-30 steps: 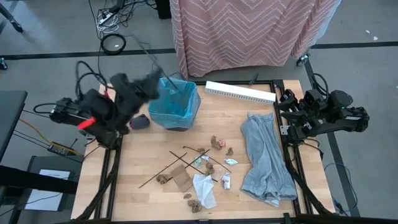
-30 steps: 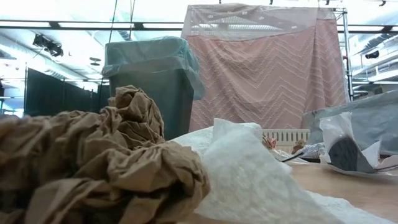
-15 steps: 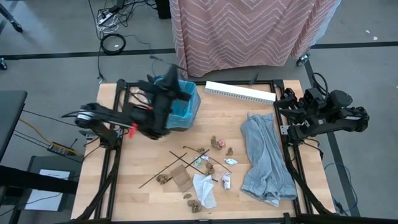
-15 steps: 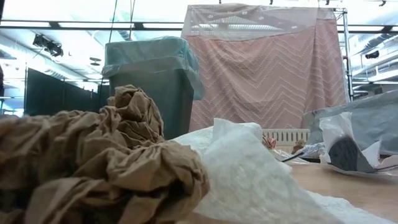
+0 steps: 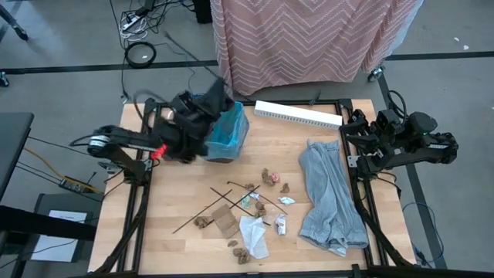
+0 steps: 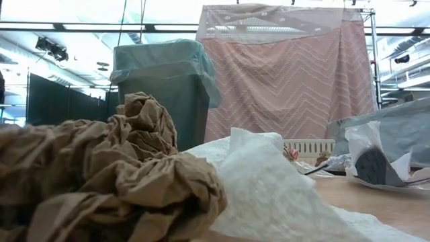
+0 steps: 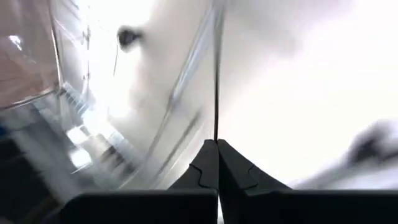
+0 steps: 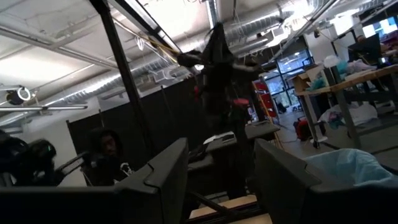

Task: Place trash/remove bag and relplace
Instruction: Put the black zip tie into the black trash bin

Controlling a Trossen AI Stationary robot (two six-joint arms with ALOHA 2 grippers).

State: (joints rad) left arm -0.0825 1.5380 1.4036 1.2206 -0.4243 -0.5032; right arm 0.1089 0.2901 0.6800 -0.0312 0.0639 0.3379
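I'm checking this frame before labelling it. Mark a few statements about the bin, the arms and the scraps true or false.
1. The left end effector is shut on a thin dark stick. True.
2. The bin has a blue liner. True.
3. The right end effector is over the trash. False: it waits at the table's right edge.
4. The table is cleared of scraps. False: many remain mid-table.
5. The grey cloth lies left of the bin. False: it lies to the right.

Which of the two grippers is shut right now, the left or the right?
The left gripper, raised beside the lined trash bin, its fingers pressed together on a thin dark stick. The right gripper stands open at the table's edge.
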